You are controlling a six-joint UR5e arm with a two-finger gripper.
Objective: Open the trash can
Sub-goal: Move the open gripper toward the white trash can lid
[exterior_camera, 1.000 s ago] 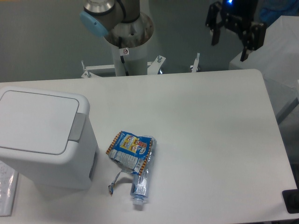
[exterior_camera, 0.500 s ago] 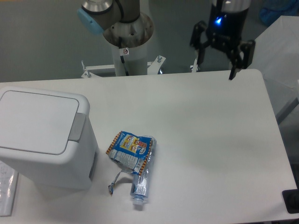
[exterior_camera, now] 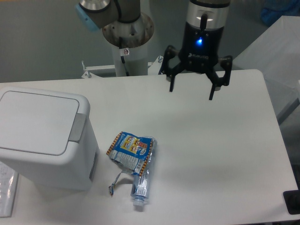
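White trash can point(exterior_camera: 40, 136) lid closed; gripper point(exterior_camera: 192, 93) fingers spread.

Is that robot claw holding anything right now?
No. The black two-finger gripper hangs above the white table with its jaws spread open and nothing between them.

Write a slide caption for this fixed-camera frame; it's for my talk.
Open gripper above table, far from closed trash can; crumpled wrapper nearby.

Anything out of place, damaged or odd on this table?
A crumpled snack wrapper lies over a crushed plastic bottle on the table, right of the closed trash can. Litter, otherwise nothing stands out.
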